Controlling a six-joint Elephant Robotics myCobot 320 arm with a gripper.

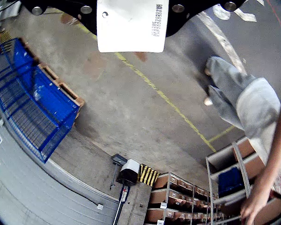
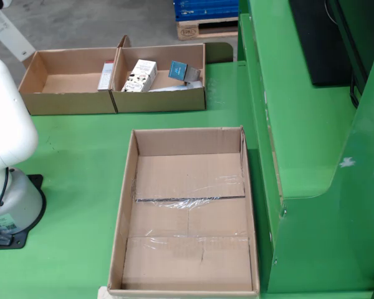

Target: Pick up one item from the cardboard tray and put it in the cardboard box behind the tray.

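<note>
In wrist view, white packet [image 1: 131, 26]; tray [image 2: 128, 205] elsewhere.

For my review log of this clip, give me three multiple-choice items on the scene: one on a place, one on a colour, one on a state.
1. In the fixed view, where do the small packages lie?
A. in the large front tray
B. in the right-hand box behind it
C. on the bare table

2. What colour is the table?
A. green
B. grey
C. white

3. What state is the large front tray in?
A. full
B. holding one item
C. empty

Key: 1 B, the white carton and blue packet sit in the right-hand box. 2 A, the table is green. 3 C, the large tray shows only its taped cardboard floor.
</note>
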